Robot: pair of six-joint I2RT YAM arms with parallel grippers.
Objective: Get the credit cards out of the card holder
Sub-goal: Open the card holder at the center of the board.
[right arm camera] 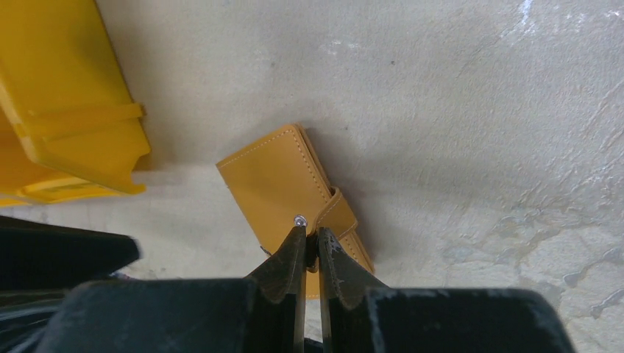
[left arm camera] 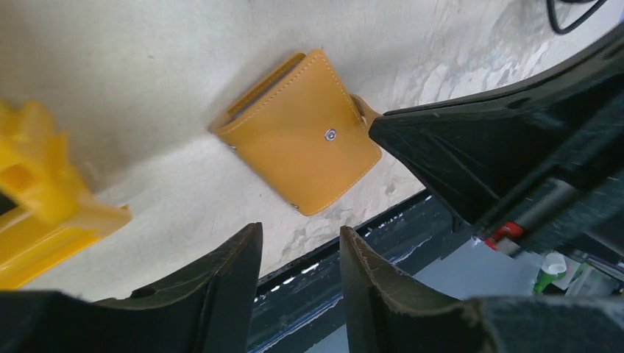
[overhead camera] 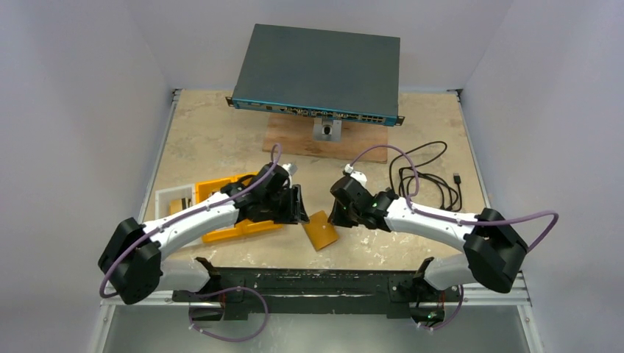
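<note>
Lower centre: card holder (overhead camera: pixel 321 230), lying flat. Right gripper (right arm camera: pixel 309 239) pinches its strap (right arm camera: pixel 337 209) (jaws nearly together); left gripper (left arm camera: pixel 300 235) part-open, holding nothing.

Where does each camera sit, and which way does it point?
Top external: above and behind the arms, looking down at the table; left gripper and right gripper show.
Left wrist: on the left arm, facing down past its own open fingers at the card holder.
Right wrist: on the right arm, facing down; its shut fingers pinch the card holder's strap.
Shared: all see the card holder and yellow tray.
</note>
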